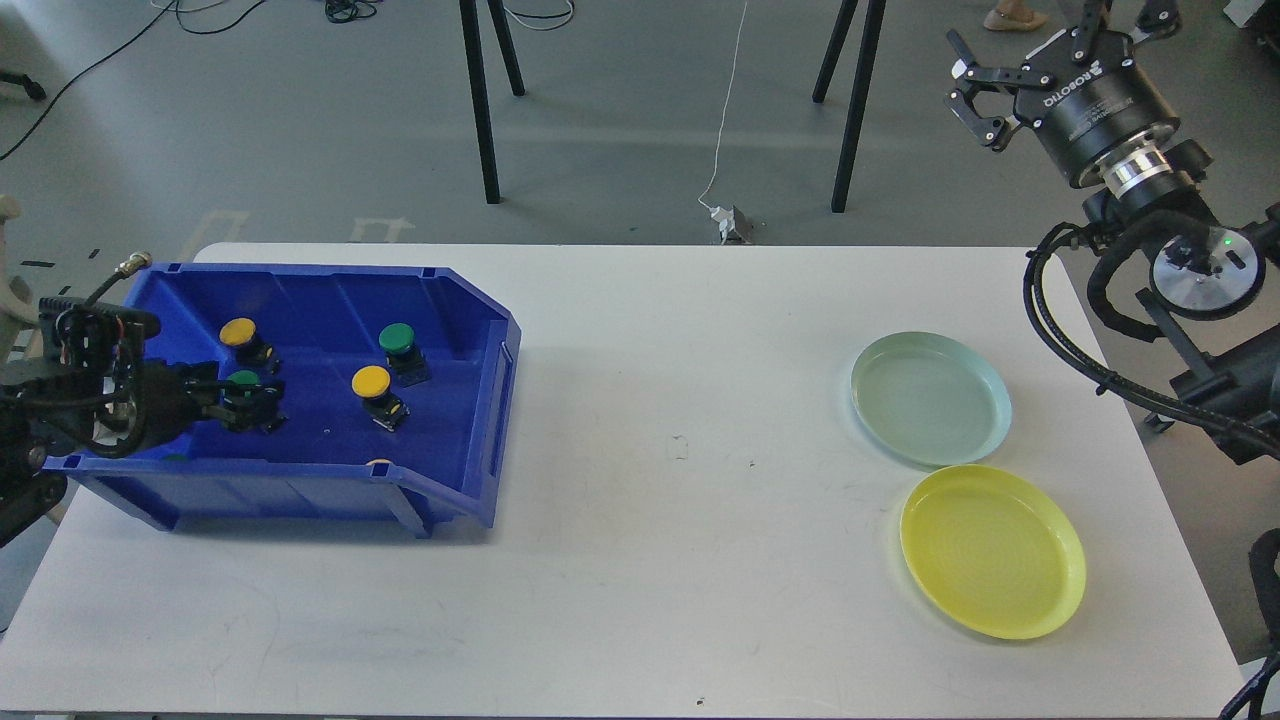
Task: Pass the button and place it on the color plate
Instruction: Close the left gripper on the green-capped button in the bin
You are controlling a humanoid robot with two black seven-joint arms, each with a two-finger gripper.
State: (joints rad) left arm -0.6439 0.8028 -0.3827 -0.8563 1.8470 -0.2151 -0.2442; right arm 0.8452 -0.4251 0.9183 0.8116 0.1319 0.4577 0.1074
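Note:
A blue bin on the table's left holds several buttons: a yellow one, a green one, a yellow one and a green one. My left gripper is low inside the bin, its dark fingers right at the base of that last green button; I cannot tell whether they grip it. My right gripper is raised at the far right, open and empty. A pale green plate and a yellow plate lie on the right.
The white table carries the bin and the plates. Two more button caps peek over the bin's front wall. Black stand legs and cables are on the floor behind the table. My right arm's cables hang by the right edge.

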